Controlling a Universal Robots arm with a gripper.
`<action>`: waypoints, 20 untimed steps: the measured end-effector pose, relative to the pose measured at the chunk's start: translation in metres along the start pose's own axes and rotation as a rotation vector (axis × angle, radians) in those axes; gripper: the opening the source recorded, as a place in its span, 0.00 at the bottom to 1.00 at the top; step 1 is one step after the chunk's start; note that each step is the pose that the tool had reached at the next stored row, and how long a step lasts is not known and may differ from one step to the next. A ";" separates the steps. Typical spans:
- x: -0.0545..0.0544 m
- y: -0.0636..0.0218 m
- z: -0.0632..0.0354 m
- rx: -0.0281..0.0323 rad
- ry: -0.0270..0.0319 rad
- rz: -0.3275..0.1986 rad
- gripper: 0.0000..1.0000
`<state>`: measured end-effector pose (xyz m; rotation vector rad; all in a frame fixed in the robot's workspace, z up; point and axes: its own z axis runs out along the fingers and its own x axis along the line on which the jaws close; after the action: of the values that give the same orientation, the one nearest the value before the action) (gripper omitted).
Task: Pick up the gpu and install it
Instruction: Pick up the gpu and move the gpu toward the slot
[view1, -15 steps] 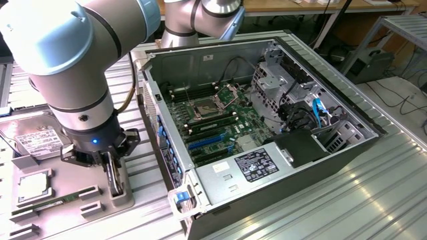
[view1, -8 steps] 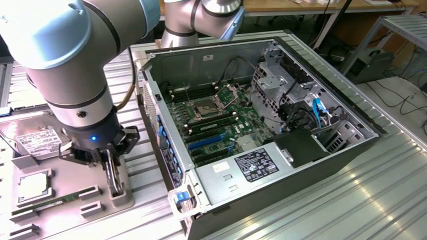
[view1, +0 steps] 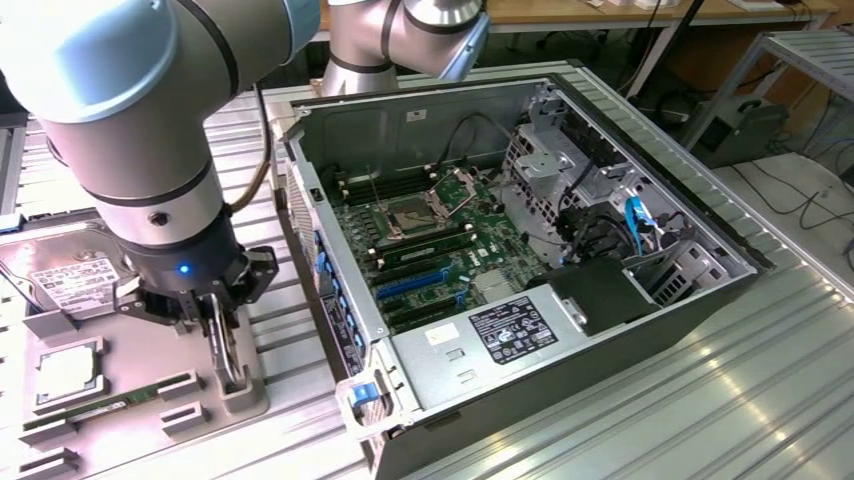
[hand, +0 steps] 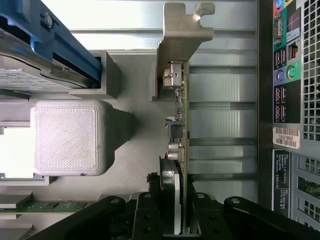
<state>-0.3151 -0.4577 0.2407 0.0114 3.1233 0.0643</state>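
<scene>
The gpu (view1: 230, 352) stands on edge in a grey holder (view1: 248, 388) on the parts tray (view1: 134, 445), just left of the open computer case (view1: 441, 110) in the exterior view. My gripper (view1: 220, 335) comes straight down onto it. In the wrist view the gpu (hand: 181, 125) runs edge-on away from me, with its silver bracket (hand: 183, 35) at the far end. The black fingers (hand: 150, 215) of my gripper (hand: 177, 222) sit tight against both faces of the card, shut on it. The motherboard's blue slots (view1: 400, 287) lie bare inside the case.
On the tray are a silver hard drive (view1: 67, 275) in a blue-edged cradle (hand: 65, 45), a processor (view1: 67, 372) and a green memory stick (view1: 100, 410). The case's rear port panel (hand: 287, 100) is close beside the card. The power supply (view1: 514, 330) fills the case's near corner.
</scene>
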 end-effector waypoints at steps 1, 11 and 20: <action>0.000 0.0001 -0.0019 -0.0002 -0.0001 0.000 0.28; 0.000 0.0005 -0.0123 -0.0028 0.0000 0.000 0.28; 0.000 0.0009 -0.0214 -0.0044 0.0000 0.000 0.28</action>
<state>-0.3151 -0.4577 0.2621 0.0114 3.1232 0.0711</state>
